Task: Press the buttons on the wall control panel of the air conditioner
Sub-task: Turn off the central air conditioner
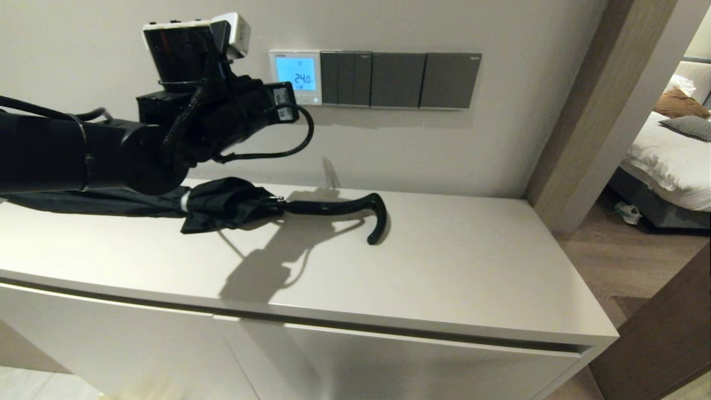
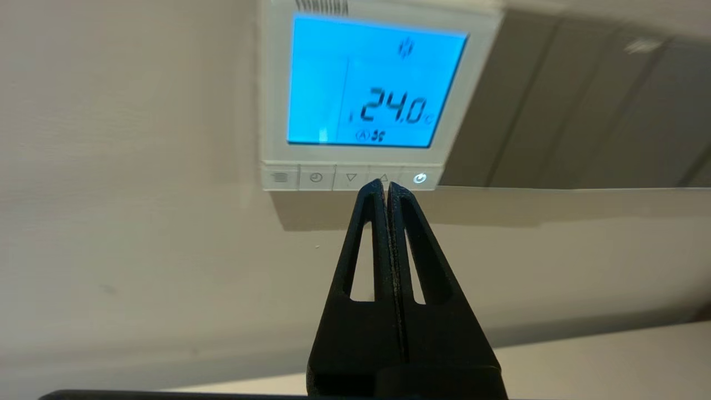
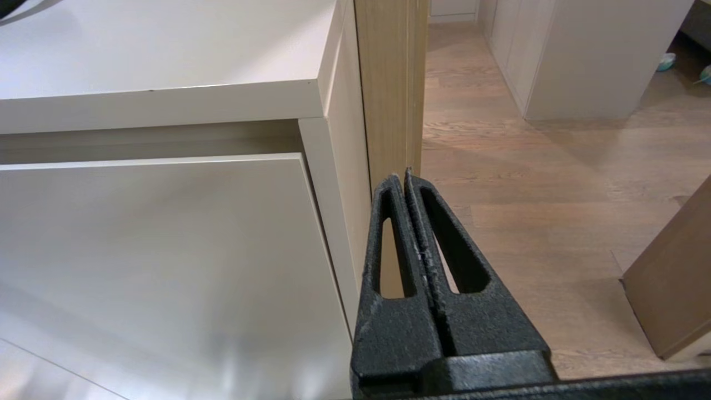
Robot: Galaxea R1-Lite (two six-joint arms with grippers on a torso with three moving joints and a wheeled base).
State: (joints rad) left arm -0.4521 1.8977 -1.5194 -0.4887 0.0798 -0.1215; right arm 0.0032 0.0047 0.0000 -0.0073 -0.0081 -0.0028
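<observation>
A pale tabletop [image 1: 444, 261] carries a folded black umbrella [image 1: 233, 208] below a beige wall. The panel [image 2: 361, 94] hangs beside grey switches [image 1: 400, 79], its blue screen reading 24.0. The left gripper [image 2: 384, 186], jaws together, sits at the buttons [image 2: 351, 178]. The right gripper [image 3: 402, 176], jaws together, hangs low by the cabinet [image 3: 166, 250].

You see the control panel [image 2: 377, 94] as a small square white-framed unit flat on the wall, just beside a row of dark grey switch plates. Its screen glows light blue and reads 24.0. Along its lower white strip runs the row of pale buttons [image 2: 350, 178], the end one lit.
</observation>
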